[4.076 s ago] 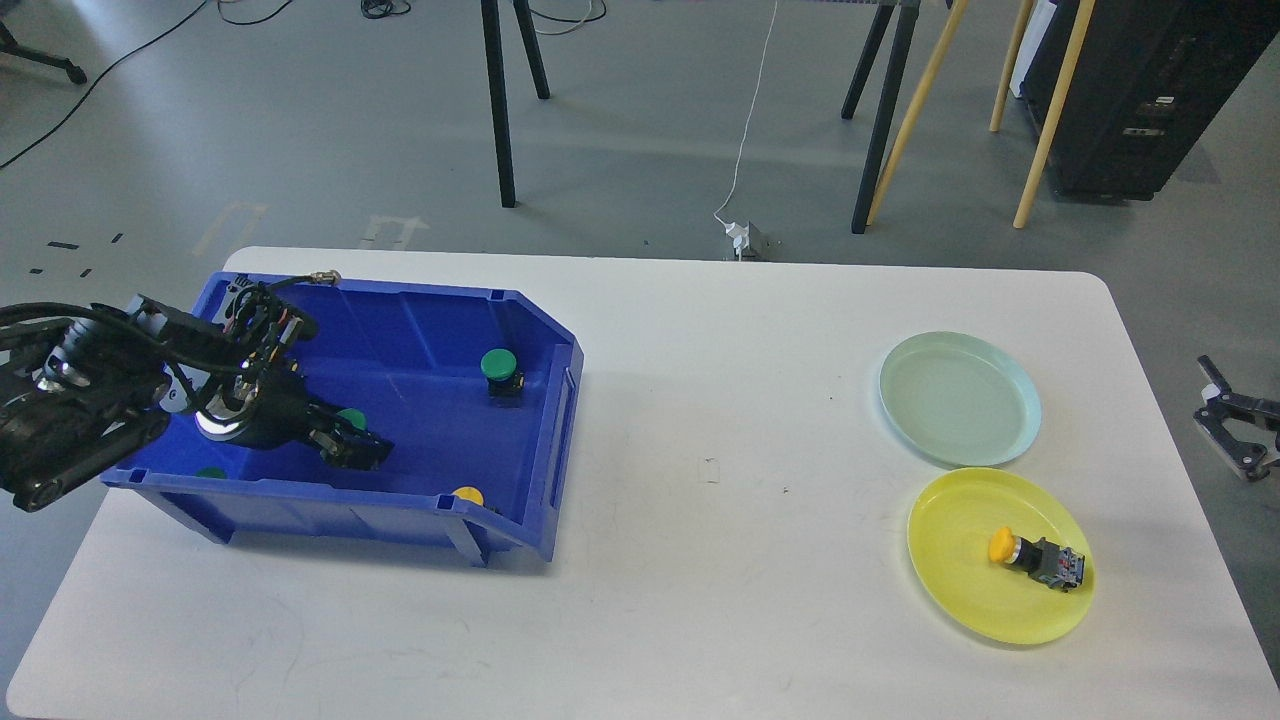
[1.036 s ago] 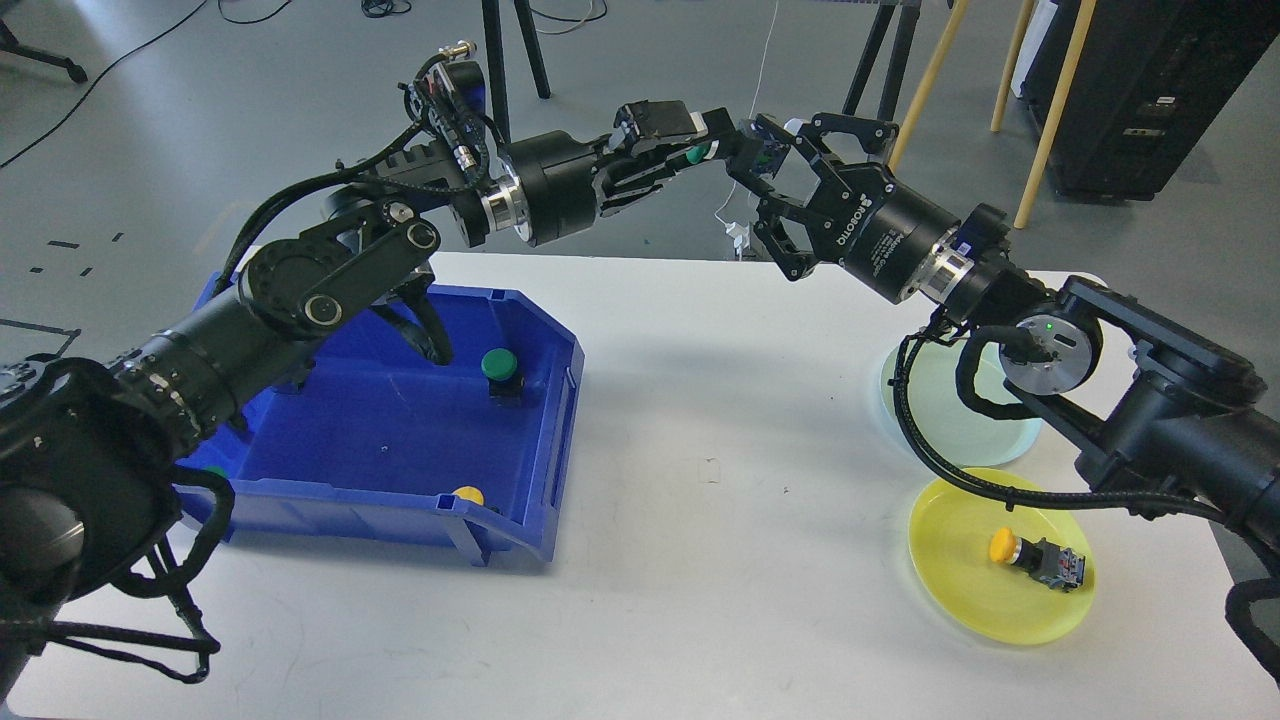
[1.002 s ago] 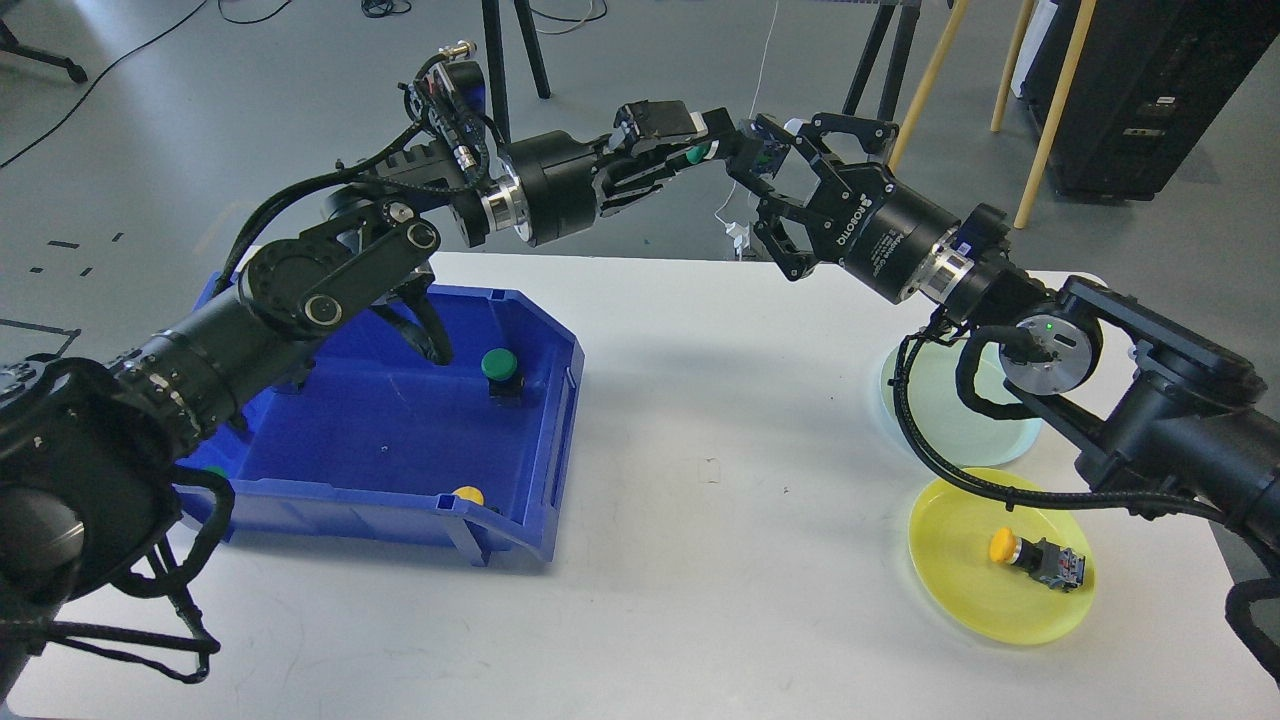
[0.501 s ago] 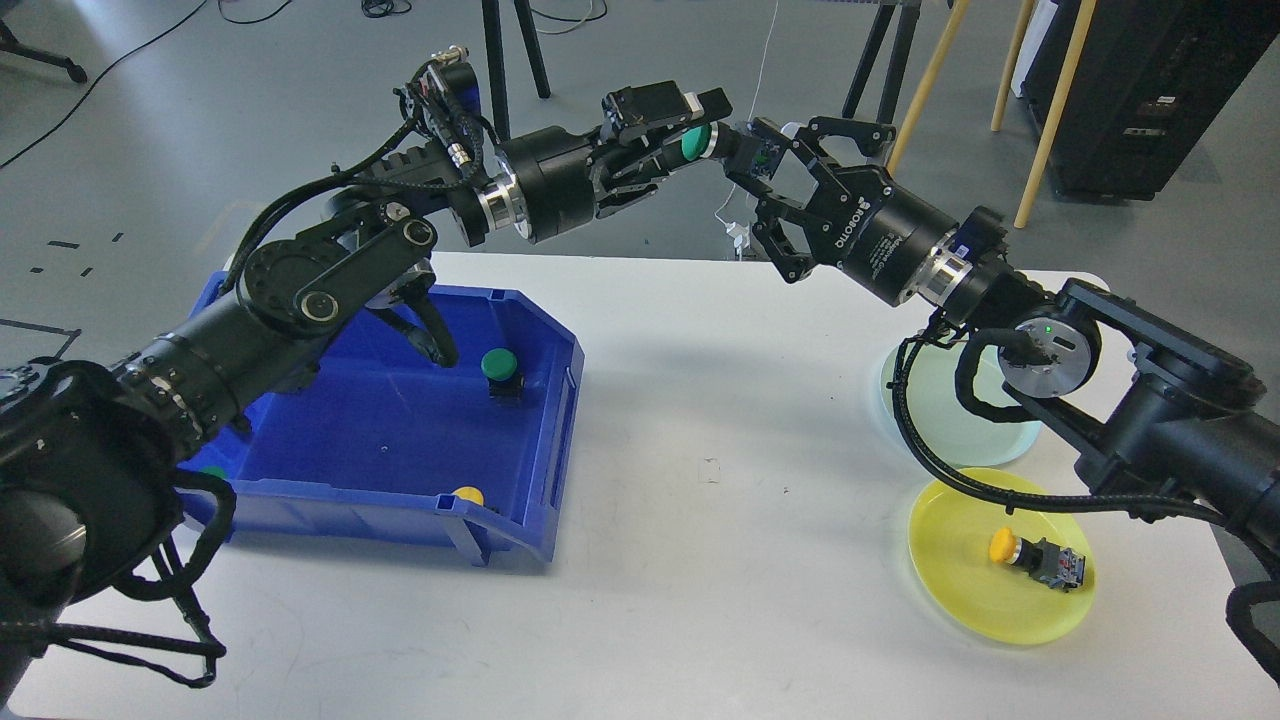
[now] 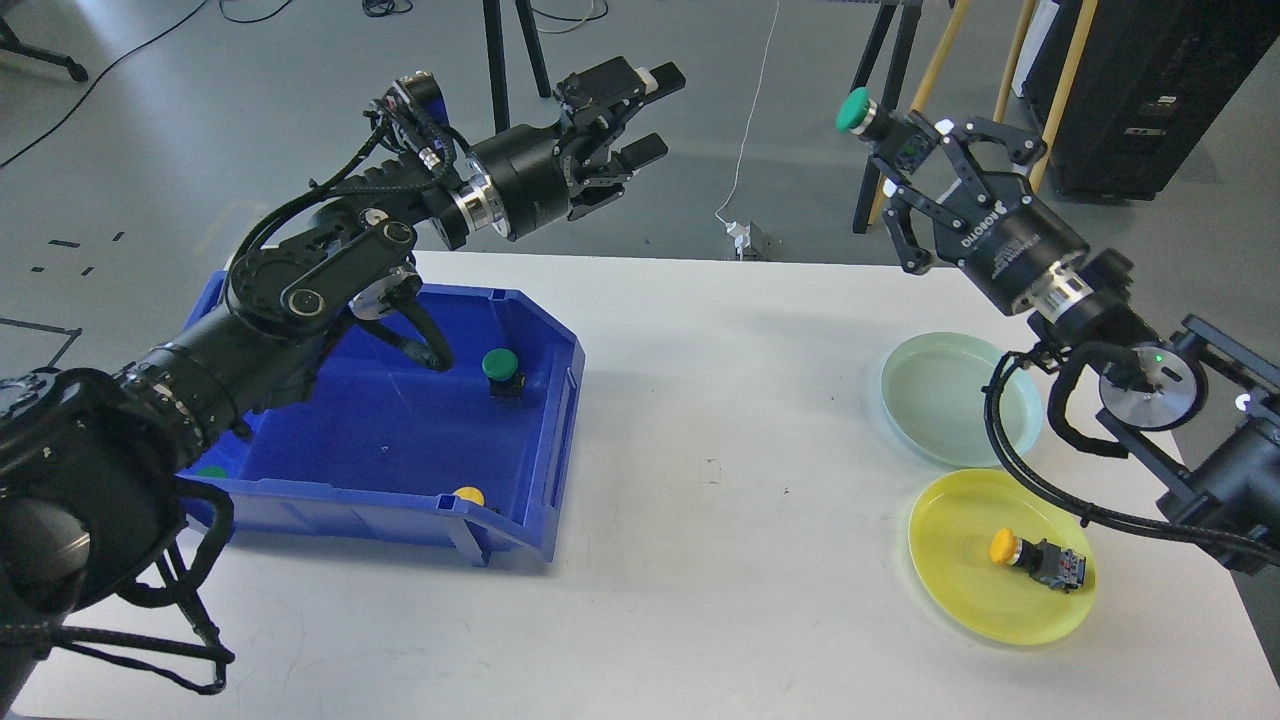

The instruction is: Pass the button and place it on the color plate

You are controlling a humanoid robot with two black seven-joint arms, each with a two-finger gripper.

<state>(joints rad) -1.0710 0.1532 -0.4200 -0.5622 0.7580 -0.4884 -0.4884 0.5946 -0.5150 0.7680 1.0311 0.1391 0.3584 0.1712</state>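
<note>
My right gripper (image 5: pixel 900 140) is shut on a green button (image 5: pixel 855 108) and holds it high above the table's back right, cap pointing up-left. My left gripper (image 5: pixel 650 110) is open and empty, raised above the table's back edge, well left of the button. A pale green plate (image 5: pixel 960 400) and a yellow plate (image 5: pixel 1000 560) lie at the right. The yellow plate carries a yellow button (image 5: pixel 1035 558). A blue bin (image 5: pixel 400 420) at the left holds a green button (image 5: pixel 500 368), a yellow button (image 5: pixel 466 496) at its front wall and a green one (image 5: pixel 210 472) partly hidden.
The white table (image 5: pixel 700 500) spans the view. Black stand legs (image 5: pixel 497 110) and wooden poles (image 5: pixel 1050 120) stand on the floor behind the table. A black cabinet (image 5: pixel 1150 90) is at the back right. A white cable (image 5: pixel 745 150) runs to a plug behind the table.
The green button has passed from my left gripper to my right. The left gripper opened and drew back left; the right gripper moved right and up with the button.
</note>
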